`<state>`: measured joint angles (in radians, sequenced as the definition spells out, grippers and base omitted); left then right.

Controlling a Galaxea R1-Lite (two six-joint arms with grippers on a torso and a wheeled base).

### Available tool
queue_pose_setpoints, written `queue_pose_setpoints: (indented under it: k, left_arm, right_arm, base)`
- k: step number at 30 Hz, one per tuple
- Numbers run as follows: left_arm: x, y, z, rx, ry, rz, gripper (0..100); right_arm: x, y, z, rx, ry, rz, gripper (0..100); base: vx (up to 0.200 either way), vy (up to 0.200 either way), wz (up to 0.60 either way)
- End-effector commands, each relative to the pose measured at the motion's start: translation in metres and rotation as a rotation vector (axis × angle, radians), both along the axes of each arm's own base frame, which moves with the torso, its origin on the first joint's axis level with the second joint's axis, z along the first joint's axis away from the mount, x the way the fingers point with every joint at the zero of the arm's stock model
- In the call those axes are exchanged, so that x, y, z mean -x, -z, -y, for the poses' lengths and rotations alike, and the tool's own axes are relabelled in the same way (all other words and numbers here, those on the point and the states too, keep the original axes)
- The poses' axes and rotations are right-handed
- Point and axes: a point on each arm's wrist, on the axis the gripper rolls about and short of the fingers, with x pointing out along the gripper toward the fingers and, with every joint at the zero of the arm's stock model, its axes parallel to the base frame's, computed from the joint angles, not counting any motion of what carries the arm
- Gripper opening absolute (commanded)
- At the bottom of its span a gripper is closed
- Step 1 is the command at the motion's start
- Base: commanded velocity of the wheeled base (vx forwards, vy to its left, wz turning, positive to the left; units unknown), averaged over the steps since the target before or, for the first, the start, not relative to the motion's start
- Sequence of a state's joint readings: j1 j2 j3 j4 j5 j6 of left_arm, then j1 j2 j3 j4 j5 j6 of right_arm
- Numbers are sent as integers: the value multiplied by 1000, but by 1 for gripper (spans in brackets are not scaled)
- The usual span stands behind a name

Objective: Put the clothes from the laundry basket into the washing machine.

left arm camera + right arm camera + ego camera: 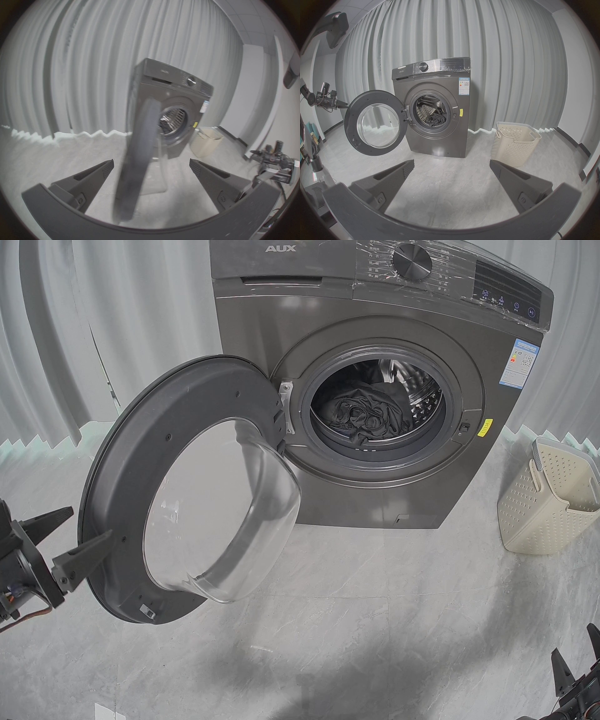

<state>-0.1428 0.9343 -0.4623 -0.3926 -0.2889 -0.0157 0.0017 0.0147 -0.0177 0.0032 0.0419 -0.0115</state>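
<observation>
The grey washing machine (375, 427) stands with its round door (187, 490) swung wide open to the left. A dark garment (365, 412) lies bunched in the drum, also seen as dark clothes (436, 119) in the right wrist view. The beige laundry basket (553, 502) sits on the floor right of the machine, and its inside (515, 132) looks empty. My left gripper (92, 521) is open at the door's outer rim, and the door (137, 156) stands edge-on between its fingers. My right gripper (572, 640) is open, low and well in front of the basket, holding nothing.
Grey curtains (503, 62) hang behind the machine and basket. The tiled floor (375, 627) in front of the machine is open. The open door juts far out to the left of the machine.
</observation>
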Motion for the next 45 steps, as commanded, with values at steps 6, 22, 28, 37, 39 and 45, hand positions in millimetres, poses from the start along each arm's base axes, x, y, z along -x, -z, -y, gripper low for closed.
queue_pose_setpoints:
  k: [6, 22, 28, 37, 39, 45]
  left_arm:
    - [16, -3, 31, 59, 307, -9, 100]
    - [3, 8, 31, 18, 149, -60, 100]
    - [-45, 20, 54, -18, 154, -135, 100]
    - [-85, 17, 90, 28, 203, -95, 100]
    - [-90, 13, 101, 49, 209, -96, 100]
    - [-110, 7, 127, 70, 222, -67, 100]
  right_arm:
    - [0, 5, 0, 1, -1, -4, 100]
    - [0, 5, 0, 1, 1, -4, 100]
    - [0, 5, 0, 1, 1, -3, 100]
    - [0, 5, 0, 1, -1, -4, 100]
    - [0, 5, 0, 1, -1, -4, 100]
    - [0, 5, 0, 1, -1, -4, 100]
  base:
    - [0, 0, 0]
    - [0, 0, 0]
    - [0, 0, 0]
    - [0, 0, 0]
    - [0, 0, 0]
    - [0, 0, 0]
